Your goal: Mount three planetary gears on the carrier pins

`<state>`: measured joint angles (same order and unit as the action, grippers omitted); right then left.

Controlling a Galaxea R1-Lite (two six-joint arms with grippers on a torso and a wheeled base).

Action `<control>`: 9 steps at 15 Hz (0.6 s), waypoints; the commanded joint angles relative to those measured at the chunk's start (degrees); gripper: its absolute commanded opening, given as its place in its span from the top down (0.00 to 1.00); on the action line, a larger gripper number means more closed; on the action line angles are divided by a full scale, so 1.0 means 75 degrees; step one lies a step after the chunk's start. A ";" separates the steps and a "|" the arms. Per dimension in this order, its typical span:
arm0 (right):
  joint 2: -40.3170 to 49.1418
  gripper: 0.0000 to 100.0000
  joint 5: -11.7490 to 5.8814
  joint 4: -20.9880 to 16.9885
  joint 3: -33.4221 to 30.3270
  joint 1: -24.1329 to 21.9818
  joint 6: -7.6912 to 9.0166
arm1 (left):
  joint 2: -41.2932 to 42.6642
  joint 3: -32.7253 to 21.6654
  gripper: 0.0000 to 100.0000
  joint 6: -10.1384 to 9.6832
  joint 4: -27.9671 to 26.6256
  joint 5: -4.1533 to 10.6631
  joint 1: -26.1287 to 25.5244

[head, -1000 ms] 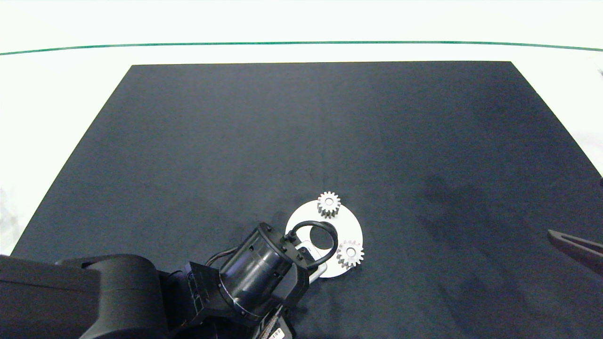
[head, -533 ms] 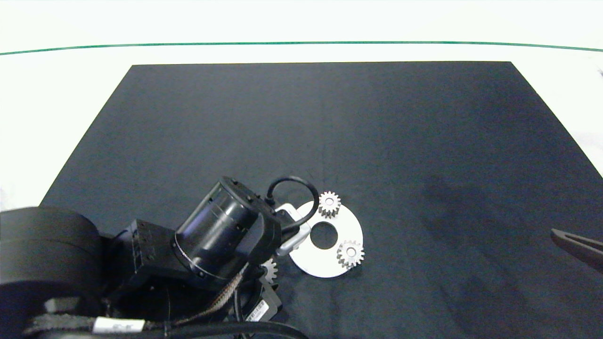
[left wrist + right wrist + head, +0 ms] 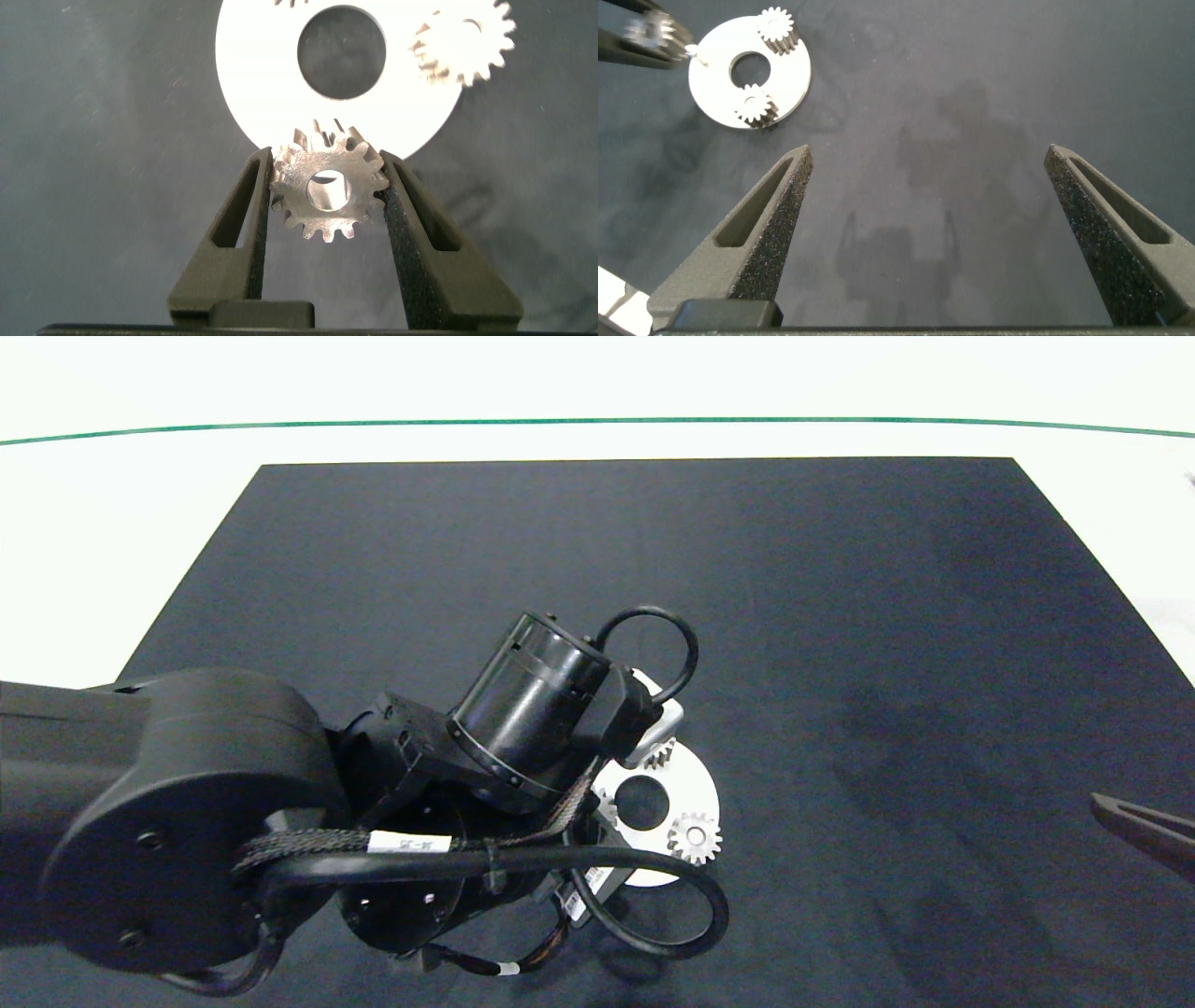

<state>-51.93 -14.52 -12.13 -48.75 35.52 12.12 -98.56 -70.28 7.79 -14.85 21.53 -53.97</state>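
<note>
A white disc (image 3: 695,793) with a large centre hole lies on the dark mat. Two planetary gears sit on it: one (image 3: 694,837) at its near right, one (image 3: 661,754) at its far side, half hidden by my left arm. My left gripper (image 3: 327,159) is shut on a third silvery gear (image 3: 329,191), held flat just over the disc's (image 3: 262,84) left rim. That gear (image 3: 604,800) peeks out under the wrist in the head view. Two carrier pins are hidden by the gears; the third is bare. My right gripper (image 3: 926,154) hangs open far to the right, with the disc (image 3: 724,89) far off.
The dark mat (image 3: 840,616) covers most of the white table, whose far part carries a green line (image 3: 597,422). My left arm and its cable loops hang over the near left of the mat. The right gripper's fingertip (image 3: 1144,826) shows at the right edge.
My left arm has swung from the disc's near left up and over it. The gear in its grip has moved from beside the disc to above the disc's left rim.
</note>
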 commanded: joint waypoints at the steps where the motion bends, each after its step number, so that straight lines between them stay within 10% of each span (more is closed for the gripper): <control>1: -0.0084 0.00 -0.0009 0.0000 0.0066 0.0021 0.0013 | -0.0441 -0.0239 0.84 0.0028 -0.0001 0.0024 0.0071; 9: -0.0095 0.00 0.0014 0.0070 0.0066 0.0033 0.0025 | -0.0429 -0.0110 0.84 0.0075 -0.0012 0.0024 0.0293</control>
<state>-52.37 -14.38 -11.52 -48.24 35.69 12.23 -101.99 -71.17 8.34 -14.71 21.55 -51.87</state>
